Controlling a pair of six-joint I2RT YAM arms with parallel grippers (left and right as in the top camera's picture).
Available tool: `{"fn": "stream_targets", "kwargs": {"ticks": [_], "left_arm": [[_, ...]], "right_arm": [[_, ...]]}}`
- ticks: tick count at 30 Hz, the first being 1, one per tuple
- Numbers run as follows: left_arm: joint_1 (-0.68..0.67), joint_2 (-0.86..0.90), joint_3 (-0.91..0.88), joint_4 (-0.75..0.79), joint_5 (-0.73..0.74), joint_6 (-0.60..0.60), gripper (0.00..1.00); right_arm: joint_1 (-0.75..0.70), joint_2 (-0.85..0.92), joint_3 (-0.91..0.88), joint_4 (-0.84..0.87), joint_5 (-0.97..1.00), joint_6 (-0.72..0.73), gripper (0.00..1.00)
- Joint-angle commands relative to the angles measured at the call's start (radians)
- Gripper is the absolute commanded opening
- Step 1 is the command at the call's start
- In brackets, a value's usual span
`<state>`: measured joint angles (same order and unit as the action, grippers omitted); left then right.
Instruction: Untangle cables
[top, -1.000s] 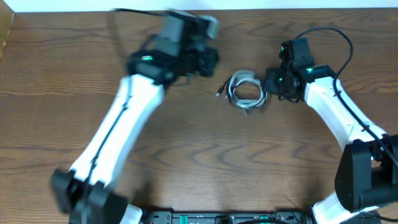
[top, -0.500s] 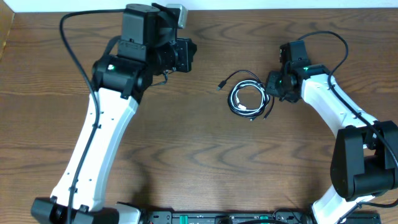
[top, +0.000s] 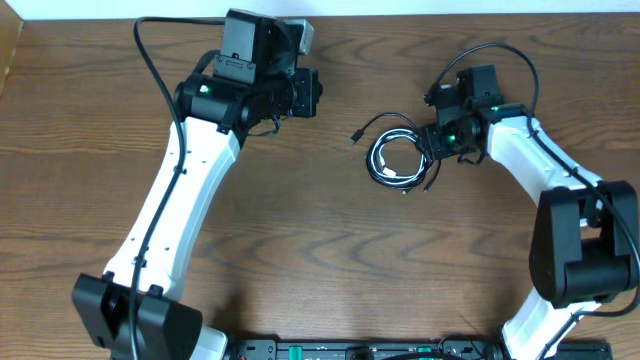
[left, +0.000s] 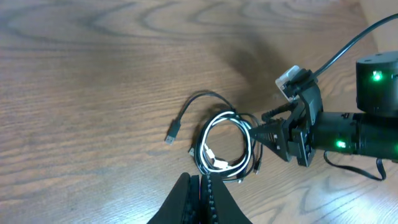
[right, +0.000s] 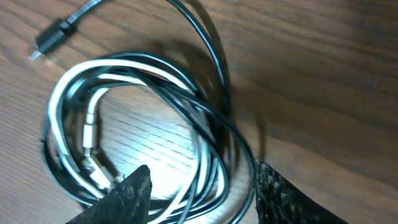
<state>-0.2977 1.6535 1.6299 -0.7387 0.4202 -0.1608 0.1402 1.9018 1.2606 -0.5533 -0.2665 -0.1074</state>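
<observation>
The cables (top: 400, 158) lie as a small coil of black cords and one white cord on the wooden table, right of centre. A black plug end (top: 354, 137) trails out to its left. My right gripper (top: 432, 145) is at the coil's right edge. In the right wrist view it (right: 200, 173) is open, its fingers straddling several strands of the coil (right: 143, 124). My left gripper (top: 312, 95) hangs apart from the coil, to its upper left. In the left wrist view it (left: 202, 186) is shut and empty, with the coil (left: 224, 146) beyond it.
Thicker black wires (top: 150, 60) (top: 520, 60) run from the left arm and the right arm. The table's far edge (top: 400, 14) meets a white wall. The robot base (top: 360, 350) sits at the front edge.
The left arm pulled back to the left, then shifted slightly right, and is now sharp. The coil has settled with the black plug end trailing left. The right gripper stays at the coil's right edge.
</observation>
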Motion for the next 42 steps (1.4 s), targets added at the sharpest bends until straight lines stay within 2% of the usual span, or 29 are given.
{"fn": "stream_targets", "kwargs": {"ticks": [1,7,10,11,12,15,19,25,30,38,42], "left_arm": [[-0.003,0.027,0.010,-0.006,-0.001,-0.013,0.08],[-0.003,0.031,0.010,-0.005,-0.001,-0.013,0.07],[-0.003,0.031,0.010,-0.006,-0.001,-0.013,0.08],[-0.003,0.031,0.010,-0.006,-0.001,-0.013,0.08],[-0.003,0.031,0.010,-0.005,-0.001,-0.013,0.08],[-0.003,0.031,0.010,-0.006,-0.001,-0.017,0.08],[-0.003,0.031,0.010,-0.005,-0.001,-0.017,0.08],[-0.003,0.031,0.010,-0.005,-0.001,-0.017,0.07],[-0.003,0.033,0.010,-0.005,-0.001,-0.028,0.08],[-0.003,0.061,0.010,-0.006,0.000,-0.040,0.08],[-0.011,0.075,0.010,-0.005,0.000,-0.039,0.08]], "right_arm": [[-0.031,0.032,-0.005,0.009,-0.051,-0.101,0.48],[-0.048,0.097,-0.005,0.027,-0.051,-0.137,0.46],[-0.052,0.113,-0.005,0.031,-0.081,-0.137,0.42],[-0.052,0.113,-0.005,0.032,-0.088,-0.137,0.40],[-0.052,0.112,-0.005,0.035,-0.088,-0.129,0.31],[-0.052,0.100,-0.003,0.041,-0.115,-0.098,0.15],[-0.052,0.067,0.005,0.039,-0.172,-0.055,0.01],[-0.047,-0.040,0.016,0.038,-0.246,0.003,0.01],[-0.047,-0.166,0.017,0.056,-0.349,0.123,0.01],[-0.047,-0.306,0.017,0.071,-0.354,0.484,0.01],[-0.046,-0.321,0.017,0.070,-0.379,0.541,0.01]]}}
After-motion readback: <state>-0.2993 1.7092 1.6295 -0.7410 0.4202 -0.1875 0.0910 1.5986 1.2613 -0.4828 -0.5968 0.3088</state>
